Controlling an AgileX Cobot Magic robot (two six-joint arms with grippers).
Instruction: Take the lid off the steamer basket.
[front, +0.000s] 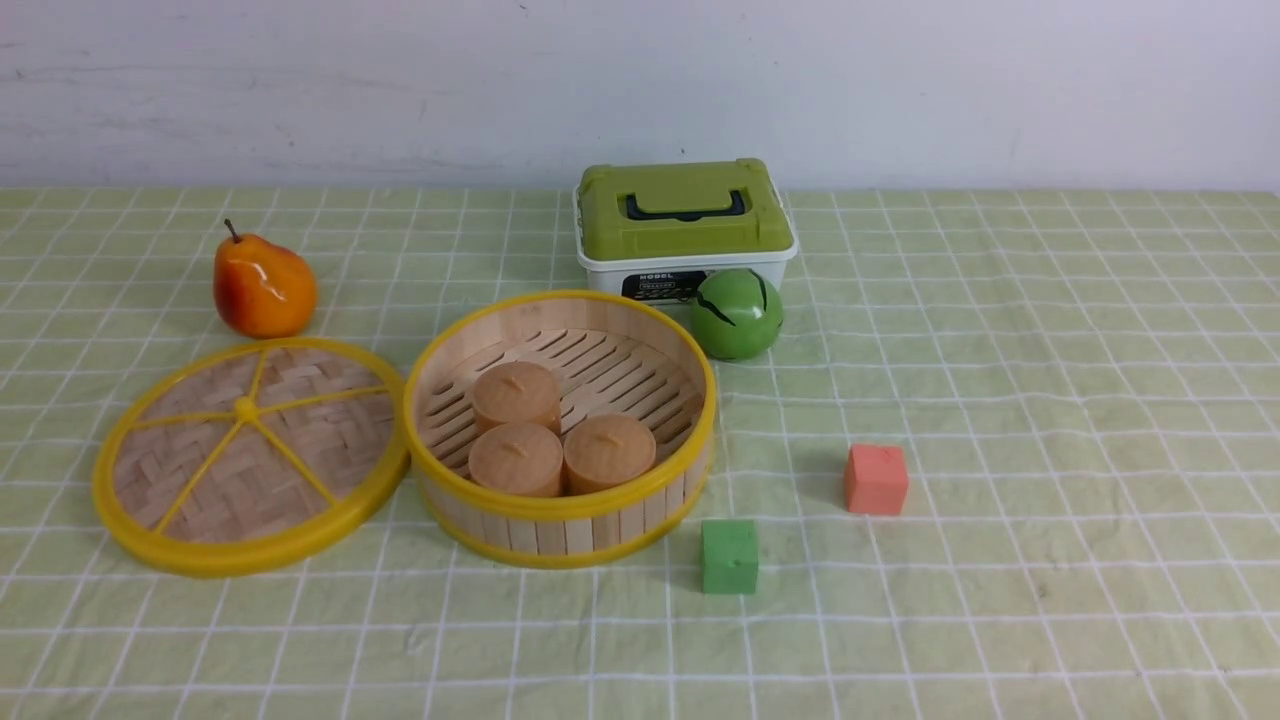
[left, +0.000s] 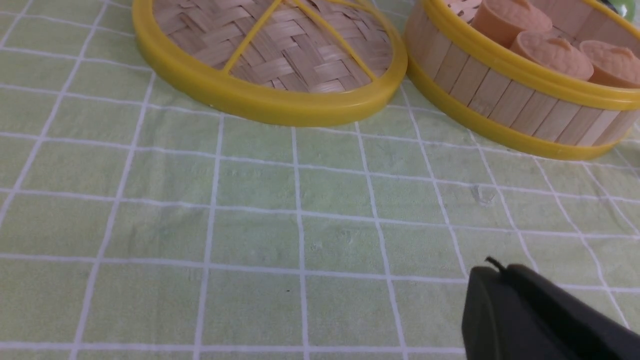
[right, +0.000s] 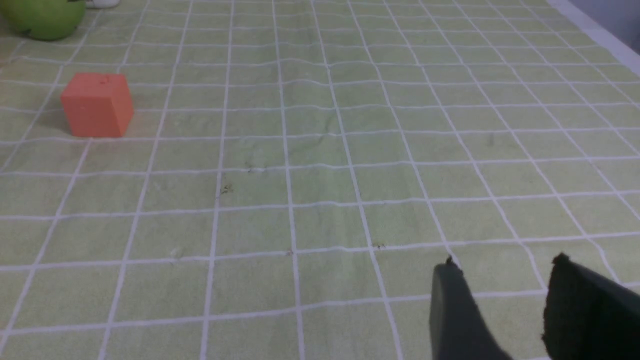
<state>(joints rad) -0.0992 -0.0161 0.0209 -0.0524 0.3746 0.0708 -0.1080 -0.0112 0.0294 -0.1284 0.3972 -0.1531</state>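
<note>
The lid, a woven bamboo disc with a yellow rim, spokes and knob, lies flat on the cloth to the left of the steamer basket, touching its rim. The basket is uncovered and holds three tan cakes. Neither gripper shows in the front view. In the left wrist view the lid and basket lie ahead of my left gripper, whose black fingers are pressed together and empty, over bare cloth. In the right wrist view my right gripper has its fingers apart, empty, above the cloth.
A pear stands behind the lid. A white box with a green lid and a green ball are behind the basket. A green cube and an orange cube lie to the basket's right; the orange cube shows in the right wrist view.
</note>
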